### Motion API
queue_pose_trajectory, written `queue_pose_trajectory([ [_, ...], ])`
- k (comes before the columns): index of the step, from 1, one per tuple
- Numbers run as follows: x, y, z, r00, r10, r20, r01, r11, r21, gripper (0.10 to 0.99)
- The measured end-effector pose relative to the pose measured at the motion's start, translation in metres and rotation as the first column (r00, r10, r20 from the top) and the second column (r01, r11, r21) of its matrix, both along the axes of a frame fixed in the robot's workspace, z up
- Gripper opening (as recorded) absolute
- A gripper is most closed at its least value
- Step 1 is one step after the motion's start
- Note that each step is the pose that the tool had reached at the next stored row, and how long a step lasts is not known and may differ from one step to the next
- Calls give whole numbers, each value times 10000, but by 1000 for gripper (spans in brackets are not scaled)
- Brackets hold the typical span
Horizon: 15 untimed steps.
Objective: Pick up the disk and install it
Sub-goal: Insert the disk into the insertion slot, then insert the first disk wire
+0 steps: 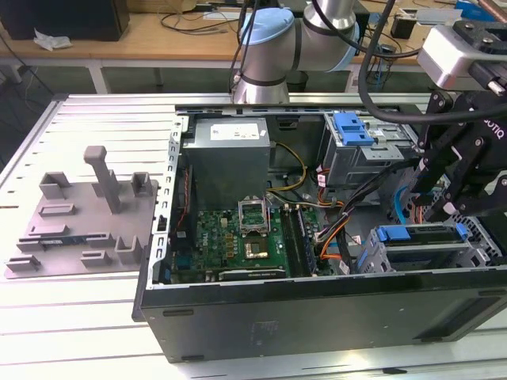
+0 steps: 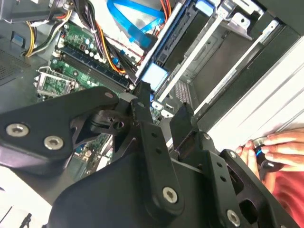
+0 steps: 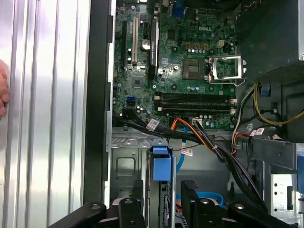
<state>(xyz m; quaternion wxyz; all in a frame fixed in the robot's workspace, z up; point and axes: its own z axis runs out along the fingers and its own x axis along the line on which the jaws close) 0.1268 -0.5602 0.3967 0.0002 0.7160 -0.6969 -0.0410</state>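
Disk (image 1: pixel 424 234) stands on edge in the drive cage (image 1: pixel 478 241) at the exterior view's right of the open case (image 1: pixel 317 321). Its long axis runs along the case's near wall, and your tool (image 1: pixel 444 207) hangs close over it, so the disk lies straight down the approach line. Tool is parted to a middling gap, straddling the disk's blue-tabbed edge in both wrist views; contact not discernible. Room is tight: cables (image 3: pixel 223 152) crowd the motherboard side, and a person holds a small black device beside the case.
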Motion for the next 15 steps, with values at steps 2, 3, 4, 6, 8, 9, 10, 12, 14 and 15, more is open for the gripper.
queue_pose_trajectory([
  [2,0,0,0,10000,0,0,0,10000,0,443],
  [3,0,0,-1,10000,0,0,0,10000,1,443],
  [4,0,0,-1,10000,1,0,-1,10000,2,443],
  [6,0,0,-1,10000,4,0,-4,10000,1,443],
  [8,0,0,0,10000,8,-1,-8,10000,1,443],
  [9,0,0,-1,10000,9,0,-9,10000,1,443],
  [10,0,0,-1,10000,9,0,-9,10000,2,443],
  [12,0,0,-1,10000,9,-1,-9,10000,1,443],
  [14,0,0,-1,10000,10,0,-10,10000,1,443],
  [15,0,0,-1,10000,11,0,-11,10000,1,443],
])
